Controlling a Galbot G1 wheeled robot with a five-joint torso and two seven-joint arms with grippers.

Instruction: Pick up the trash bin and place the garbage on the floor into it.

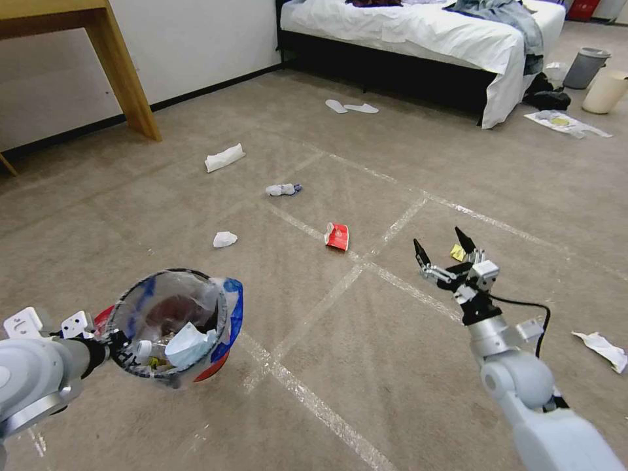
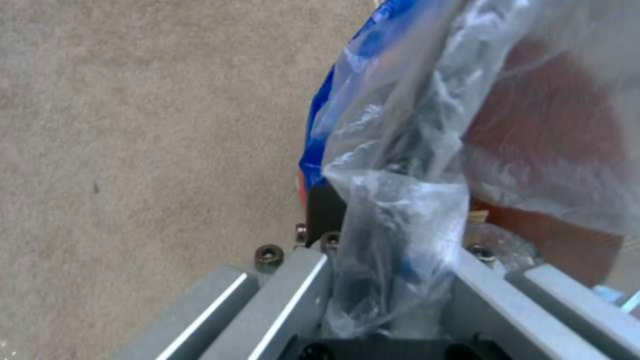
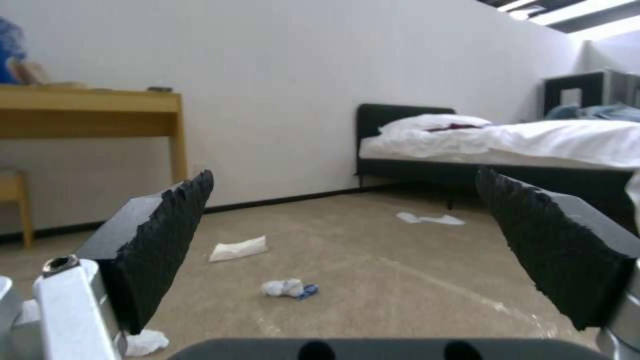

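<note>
My left gripper (image 1: 108, 341) is shut on the rim of the trash bin (image 1: 231, 313) and holds it tilted above the carpet at lower left. The bin has a red base and a clear, blue-edged liner, with a tissue and other litter inside. Up close, the left gripper (image 2: 387, 280) clamps rim and liner (image 2: 400, 150). My right gripper (image 1: 437, 237) (image 3: 343, 175) hangs open and holds nothing, just left of a yellow scrap (image 1: 457, 252). Garbage on the floor: a red wrapper (image 1: 337, 236), a white tissue (image 1: 224, 239), a white-blue wad (image 1: 282, 190) (image 3: 289, 288), a white packet (image 1: 224, 157) (image 3: 238, 248).
More white paper (image 1: 602, 348) lies at the right edge. A bed (image 1: 425, 33) stands at the back, with slippers (image 1: 351, 106) before it. A grey bin (image 1: 585, 67), a cream bucket (image 1: 605, 90) and a plastic sheet (image 1: 566, 123) are far right. A wooden desk leg (image 1: 124, 72) stands far left.
</note>
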